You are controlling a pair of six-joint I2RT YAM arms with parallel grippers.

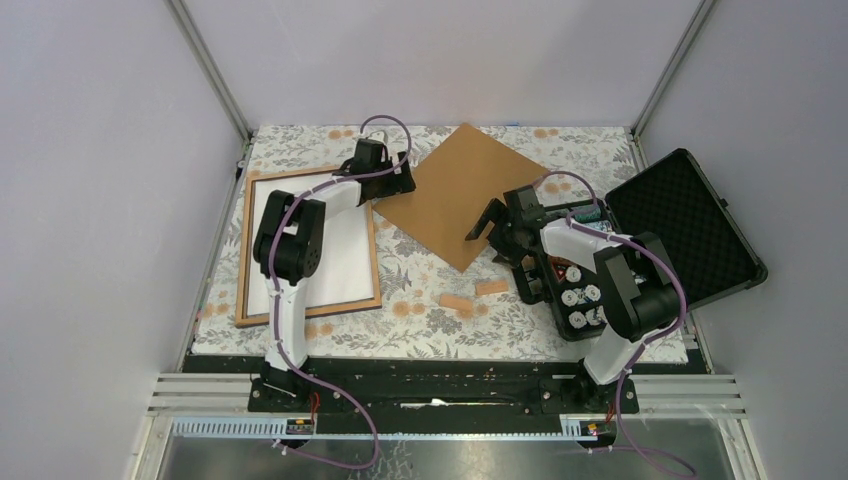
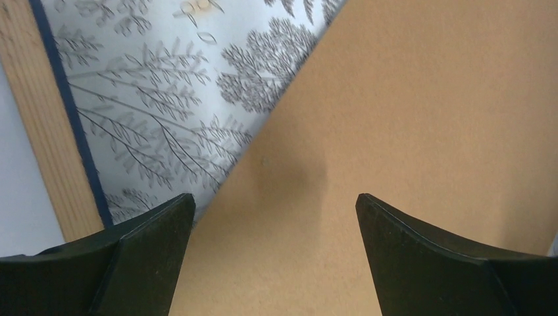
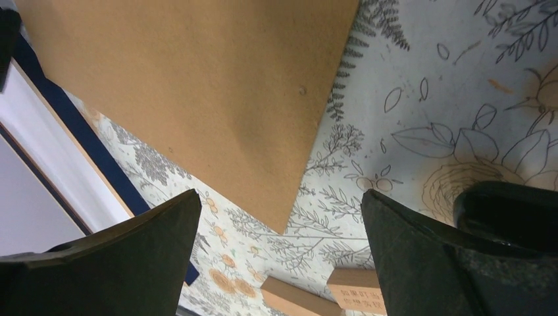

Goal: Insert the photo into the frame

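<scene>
From the top: spotted the frame [image 1: 310,312] lying flat at the left, with what looked like the photo [image 1: 350,255] inside it, white back up. Couldn't be sure, no print showing. Saw the brown backing board [image 1: 455,190] loose toward the far middle. Left wrist view: found the left gripper [image 2: 273,201] spread wide and empty over the board's left corner, near the frame's rail. Right wrist view: same for the right gripper [image 3: 279,197], released, holding nothing, hovering by the board's near corner. So probably got the photo in already; left to do, by the look of it, laying the board on top.
</scene>
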